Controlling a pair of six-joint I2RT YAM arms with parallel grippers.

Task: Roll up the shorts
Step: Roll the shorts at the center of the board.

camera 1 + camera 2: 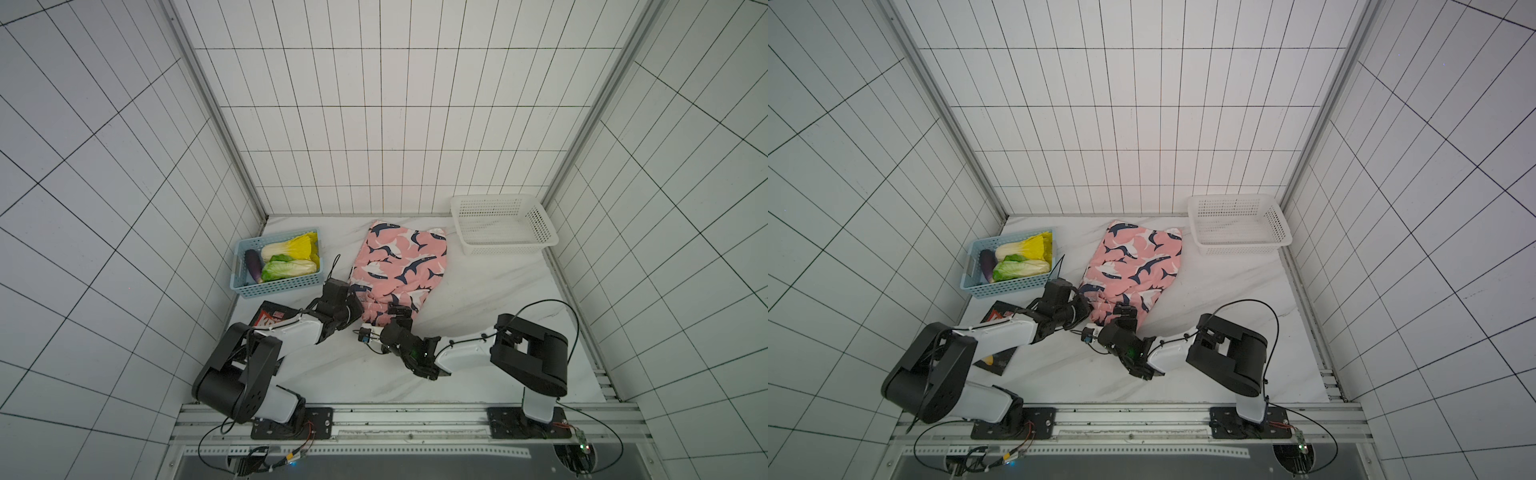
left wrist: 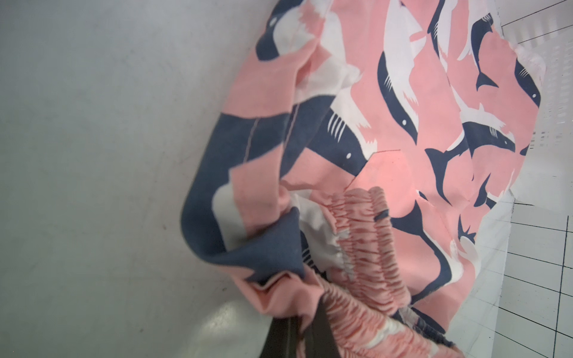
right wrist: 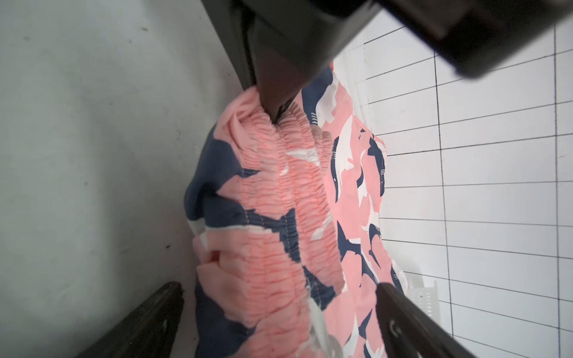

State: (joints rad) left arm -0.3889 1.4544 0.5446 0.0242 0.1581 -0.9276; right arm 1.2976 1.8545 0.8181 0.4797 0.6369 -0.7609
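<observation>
Left pincer (image 3: 276, 107) clamps the shorts (image 1: 401, 262) at the waistband (image 3: 279, 186), right pincer (image 3: 277, 288) spread wide astride it.

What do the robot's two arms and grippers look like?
Both arms are alike: the left arm and the right arm have white shells between bulky black joints. Thin black cables loop along each. The left gripper and right gripper are black, with flat dark fingers. A small green light glows near the right wrist.

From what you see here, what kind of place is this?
Probably a robot test booth, not a home: white gridded walls enclose a marble-look table, robot arms are bolted to an aluminium rail, and props like the shorts and a blue basket lie ready.
</observation>
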